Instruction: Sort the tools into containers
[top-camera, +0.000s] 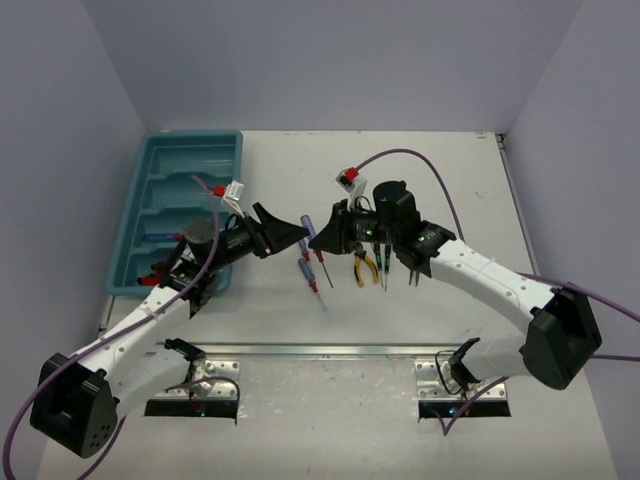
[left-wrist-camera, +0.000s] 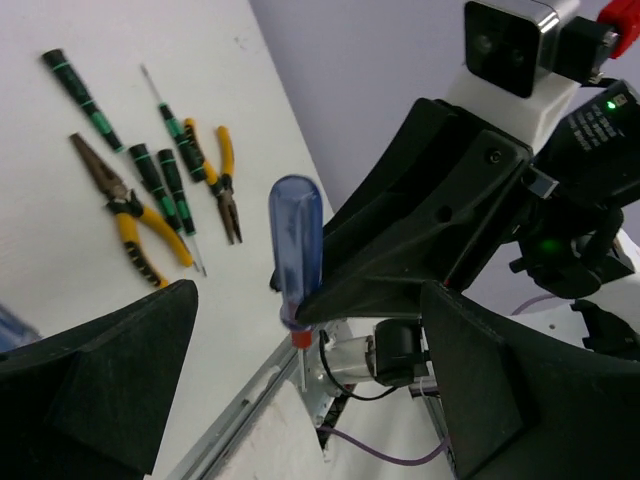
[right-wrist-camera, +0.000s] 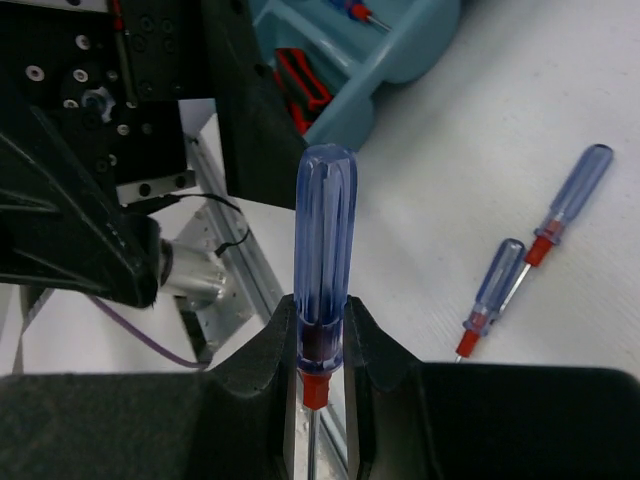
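Note:
My right gripper (right-wrist-camera: 322, 330) is shut on a blue-handled screwdriver (right-wrist-camera: 325, 240) just above its red collar, handle pointing away from the wrist. In the left wrist view that screwdriver (left-wrist-camera: 296, 240) stands between the wide-apart fingers of my left gripper (left-wrist-camera: 310, 340), touching neither. From above, the two grippers, left (top-camera: 290, 232) and right (top-camera: 322, 240), meet nose to nose over the table's middle. The teal tray (top-camera: 150, 160) lies at the far left with a red-handled tool (right-wrist-camera: 300, 85) in its near compartment.
Two more blue screwdrivers (right-wrist-camera: 570, 205) (right-wrist-camera: 492, 295) lie on the table below the grippers. Yellow pliers (top-camera: 366, 266) and thin green-and-black screwdrivers (top-camera: 385, 268) lie under the right arm. A metal rail (top-camera: 330, 350) runs along the near edge.

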